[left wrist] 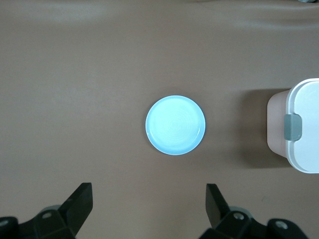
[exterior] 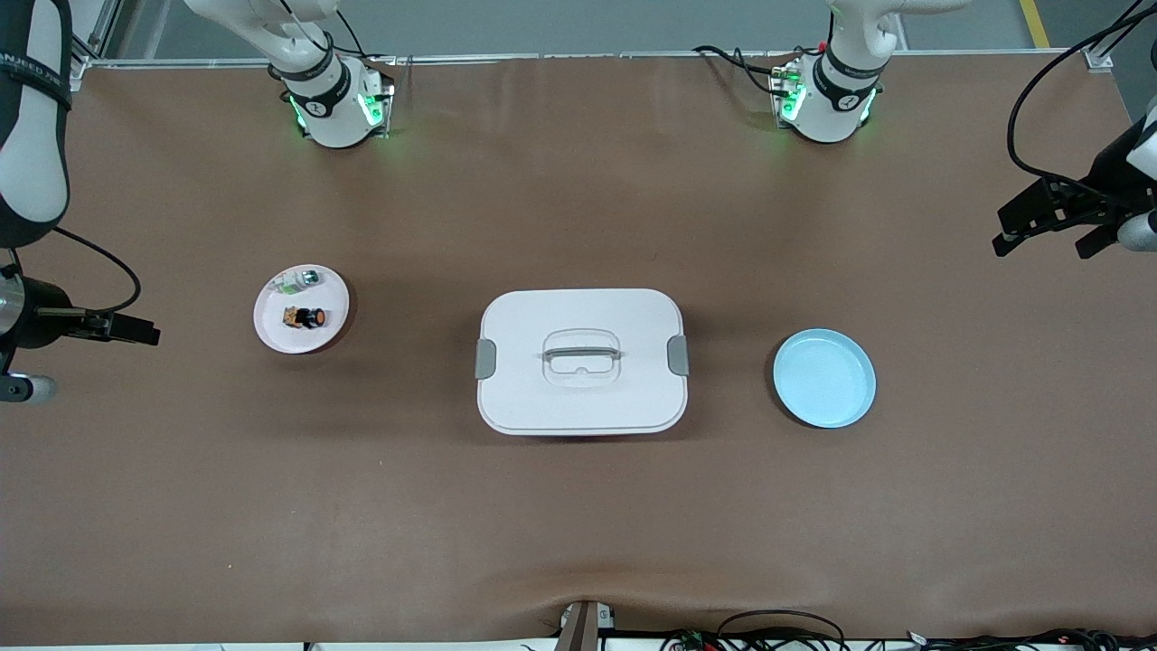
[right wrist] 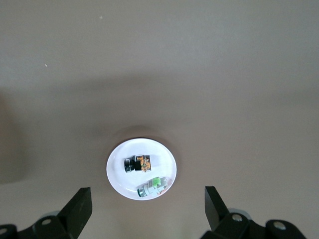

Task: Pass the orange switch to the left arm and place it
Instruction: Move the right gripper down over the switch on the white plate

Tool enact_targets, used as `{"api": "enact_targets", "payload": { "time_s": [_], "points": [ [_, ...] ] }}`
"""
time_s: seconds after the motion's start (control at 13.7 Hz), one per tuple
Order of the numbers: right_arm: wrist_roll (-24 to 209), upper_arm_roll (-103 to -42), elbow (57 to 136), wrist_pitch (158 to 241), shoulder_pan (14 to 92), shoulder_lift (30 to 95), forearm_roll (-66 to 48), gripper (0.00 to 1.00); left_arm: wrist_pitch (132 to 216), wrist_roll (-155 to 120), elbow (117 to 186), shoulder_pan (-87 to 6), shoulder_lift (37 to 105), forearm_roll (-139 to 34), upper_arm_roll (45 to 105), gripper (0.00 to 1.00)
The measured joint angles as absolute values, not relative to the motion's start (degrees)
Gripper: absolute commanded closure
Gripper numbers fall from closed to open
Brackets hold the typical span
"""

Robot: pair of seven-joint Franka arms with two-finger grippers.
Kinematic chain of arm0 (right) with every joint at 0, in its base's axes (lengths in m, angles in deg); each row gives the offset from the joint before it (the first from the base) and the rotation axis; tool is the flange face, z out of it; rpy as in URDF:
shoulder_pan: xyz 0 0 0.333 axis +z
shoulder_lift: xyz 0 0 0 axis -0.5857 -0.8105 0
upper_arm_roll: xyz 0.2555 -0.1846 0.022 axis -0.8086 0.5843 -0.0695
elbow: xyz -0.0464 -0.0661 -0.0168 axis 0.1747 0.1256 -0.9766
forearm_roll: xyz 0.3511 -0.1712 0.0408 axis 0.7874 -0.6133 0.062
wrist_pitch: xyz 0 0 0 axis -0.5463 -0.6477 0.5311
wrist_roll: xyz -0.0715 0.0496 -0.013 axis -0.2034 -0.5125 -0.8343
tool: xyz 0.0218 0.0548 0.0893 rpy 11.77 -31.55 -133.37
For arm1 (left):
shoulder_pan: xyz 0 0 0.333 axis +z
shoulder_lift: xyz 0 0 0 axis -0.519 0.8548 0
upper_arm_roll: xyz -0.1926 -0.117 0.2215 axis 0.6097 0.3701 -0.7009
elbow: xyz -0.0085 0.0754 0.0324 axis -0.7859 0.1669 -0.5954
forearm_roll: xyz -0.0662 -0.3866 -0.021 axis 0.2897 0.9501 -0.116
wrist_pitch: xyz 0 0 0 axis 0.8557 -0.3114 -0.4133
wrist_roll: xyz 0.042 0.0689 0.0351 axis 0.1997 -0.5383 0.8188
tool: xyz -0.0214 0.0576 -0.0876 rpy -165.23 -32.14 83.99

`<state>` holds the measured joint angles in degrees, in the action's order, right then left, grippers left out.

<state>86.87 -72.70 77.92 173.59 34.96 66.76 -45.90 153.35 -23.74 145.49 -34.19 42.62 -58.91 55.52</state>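
The orange switch [exterior: 305, 317] [right wrist: 138, 164] lies on its side on a pink plate [exterior: 271, 330] [right wrist: 115, 175], beside a small silver-green part [exterior: 301, 280] [right wrist: 153, 185]. The white lidded box [exterior: 581, 398] [left wrist: 304, 149] stands mid-table with grey side clips. My right gripper [exterior: 145, 330] [right wrist: 147, 191] hangs open and empty, high over bare table at the right arm's end, apart from the pink plate. My left gripper [exterior: 1039, 246] [left wrist: 149, 191] hangs open and empty over bare table at the left arm's end.
A light blue plate [exterior: 823, 377] [left wrist: 175, 124] with nothing on it sits between the box and the left arm's end. Brown table surface spreads around the plates and the box. Cables run along the table edge nearest the front camera.
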Motion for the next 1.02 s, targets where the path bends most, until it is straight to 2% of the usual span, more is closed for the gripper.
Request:
{"api": "enact_targets", "payload": {
  "time_s": [0.51, 1.02],
  "points": [
    [86.9, -73.0, 88.0, 179.0, 34.3, 66.7, -42.3, 0.00, 153.4, -23.7, 145.5, -34.2, 42.6, -58.9, 55.5, 0.00],
    [87.1, -73.3, 102.1, 191.7, 34.4, 69.7, -41.7, 0.00, 153.4, -23.7, 145.5, -34.2, 42.6, -58.9, 55.5, 0.00]
  ]
}}
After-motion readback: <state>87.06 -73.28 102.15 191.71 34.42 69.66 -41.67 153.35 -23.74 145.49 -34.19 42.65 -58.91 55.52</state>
